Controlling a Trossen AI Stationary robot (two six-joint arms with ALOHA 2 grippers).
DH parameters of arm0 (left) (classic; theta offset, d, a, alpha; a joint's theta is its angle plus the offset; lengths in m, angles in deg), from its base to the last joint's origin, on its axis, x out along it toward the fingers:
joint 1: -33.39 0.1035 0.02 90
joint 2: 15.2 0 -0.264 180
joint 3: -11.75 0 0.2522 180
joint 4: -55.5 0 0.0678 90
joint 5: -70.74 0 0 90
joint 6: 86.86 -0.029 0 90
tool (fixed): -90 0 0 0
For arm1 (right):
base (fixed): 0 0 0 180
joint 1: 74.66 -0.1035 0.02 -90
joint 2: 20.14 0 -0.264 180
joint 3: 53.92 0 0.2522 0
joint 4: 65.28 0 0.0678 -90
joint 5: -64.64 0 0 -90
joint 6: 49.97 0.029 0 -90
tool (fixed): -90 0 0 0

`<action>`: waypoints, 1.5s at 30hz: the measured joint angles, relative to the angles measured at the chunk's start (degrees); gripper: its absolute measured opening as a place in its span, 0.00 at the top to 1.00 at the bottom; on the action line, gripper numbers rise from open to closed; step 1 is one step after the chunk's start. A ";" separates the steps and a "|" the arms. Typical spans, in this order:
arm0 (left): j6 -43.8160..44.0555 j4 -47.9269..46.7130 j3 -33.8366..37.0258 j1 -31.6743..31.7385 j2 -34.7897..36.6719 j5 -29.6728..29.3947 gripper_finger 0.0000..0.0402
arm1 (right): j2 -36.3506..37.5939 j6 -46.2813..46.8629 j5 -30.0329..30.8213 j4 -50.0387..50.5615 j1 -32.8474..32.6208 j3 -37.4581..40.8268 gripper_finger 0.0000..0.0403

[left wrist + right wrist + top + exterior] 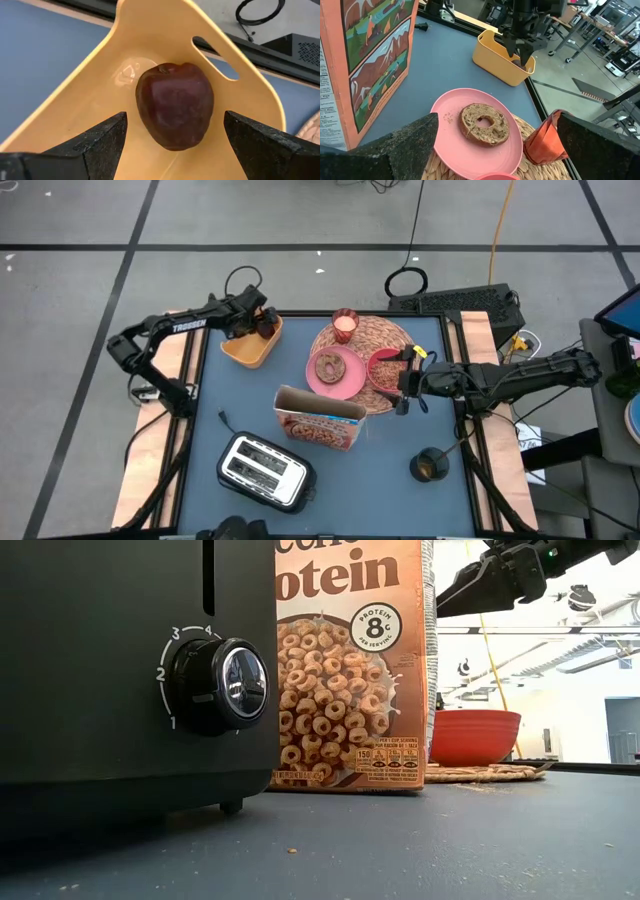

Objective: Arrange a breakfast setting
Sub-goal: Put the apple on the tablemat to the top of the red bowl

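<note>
Dark red fruit lay in a yellow tub near the bench's far-left corner, so the left claw hung spread around it, ready to pinch. Right claw waited spread above the mat.

Cereal box: "otein" is read in large letters, "PROTEIN 8 G PER SERVING" in a round badge.
Toaster dial: numbers 1, 2, 3, 4 are marked.
Left arm: "TROSSEN" is printed.

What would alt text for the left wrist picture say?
A dark red fruit lies in a yellow bin on a blue table. The left hand is open above it, one dark finger on each side.
</note>
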 joint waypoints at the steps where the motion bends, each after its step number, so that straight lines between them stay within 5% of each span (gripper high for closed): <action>1: 0.22 0.20 0.00 0.02 -0.40 0.21 0.16 | 0.01 0.00 0.00 -0.01 0.01 0.00 0.02; 21: 0.05 4.07 0.02 0.17 -8.52 0.75 0.16 | 0.02 0.02 0.00 0.38 0.02 0.00 0.02; 31: -0.75 3.82 0.02 0.13 -8.53 -0.08 0.34 | 0.00 0.04 0.00 0.42 0.00 0.00 0.02; 45: -3.93 3.79 0.02 0.13 -8.51 -0.19 0.34 | 0.00 0.03 0.00 0.39 0.01 0.00 0.02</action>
